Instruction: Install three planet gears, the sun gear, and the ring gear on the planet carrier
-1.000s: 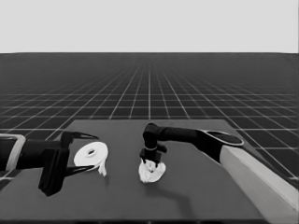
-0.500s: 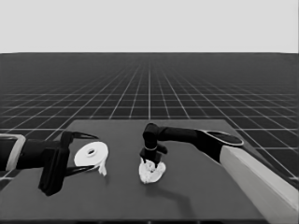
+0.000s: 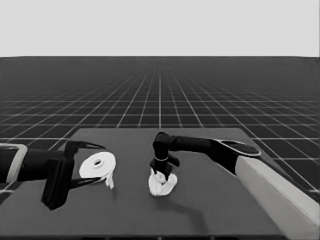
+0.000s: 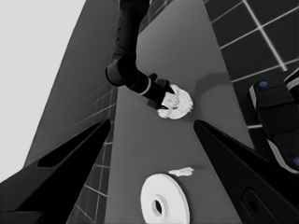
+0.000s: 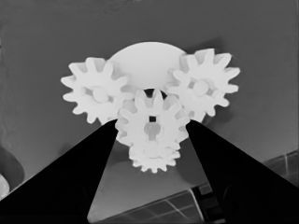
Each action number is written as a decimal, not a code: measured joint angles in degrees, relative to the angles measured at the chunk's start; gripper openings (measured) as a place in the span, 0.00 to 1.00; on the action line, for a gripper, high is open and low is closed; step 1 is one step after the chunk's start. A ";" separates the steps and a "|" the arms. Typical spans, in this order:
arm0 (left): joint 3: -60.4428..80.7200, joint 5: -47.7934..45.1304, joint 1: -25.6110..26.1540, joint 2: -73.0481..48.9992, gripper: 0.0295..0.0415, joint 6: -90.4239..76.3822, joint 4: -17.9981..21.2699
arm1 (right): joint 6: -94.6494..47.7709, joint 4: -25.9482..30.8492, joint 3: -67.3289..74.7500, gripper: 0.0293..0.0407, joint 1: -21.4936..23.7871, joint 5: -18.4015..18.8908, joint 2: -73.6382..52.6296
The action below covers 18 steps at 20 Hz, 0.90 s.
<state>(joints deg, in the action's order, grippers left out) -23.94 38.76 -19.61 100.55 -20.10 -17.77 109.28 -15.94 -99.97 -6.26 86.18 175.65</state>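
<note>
**A:** Where did the big pieces lie when you looked?

**B:** The larger round part (image 3: pixel 90 169) lay flat at the table's left end, under the parked left gripper (image 4: pixel 153 122). That claw was spread wide and grasped nothing. You would judge that part rigid and the heaviest of the lot. Its outer rim is where you would pinch it, since its face is smooth and likely slick.

**A:** And the smaller round part?

**B:** The smaller round part (image 5: pixel 145 58) sat near the table's middle, under your right gripper (image 5: pixel 152 123). It was bearing the gears, so you had no cause to lift it.

**A:** The gears, then.

**B:** Three planet gears (image 5: pixel 96 95) were seated around the hole. The centre gear (image 5: pixel 140 126) sat between them, meshed or nearly so. Your right fingers (image 5: pixel 79 186) pressed its two flanks, so the claw looked clenched on it.

**A:** How would it handle?

**B:** It is light, hard and toothed. You would grip across opposite teeth, as it was held, and squeeze gently, because a tiny wheel twists or pops free easily.

**A:** Anything smaller?

**B:** The thin white piece (image 3: pixel 109 181) lay just beside the larger round part, untouched.
</note>
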 joint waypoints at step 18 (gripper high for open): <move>0.00 0.00 0.00 0.00 0.75 0.00 0.00 | 10.80 0.00 0.00 0.14 0.00 0.00 0.00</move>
<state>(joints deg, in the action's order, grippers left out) -23.94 38.76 -19.61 100.55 -20.10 -17.77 120.08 -15.94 -99.97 -6.26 86.18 175.65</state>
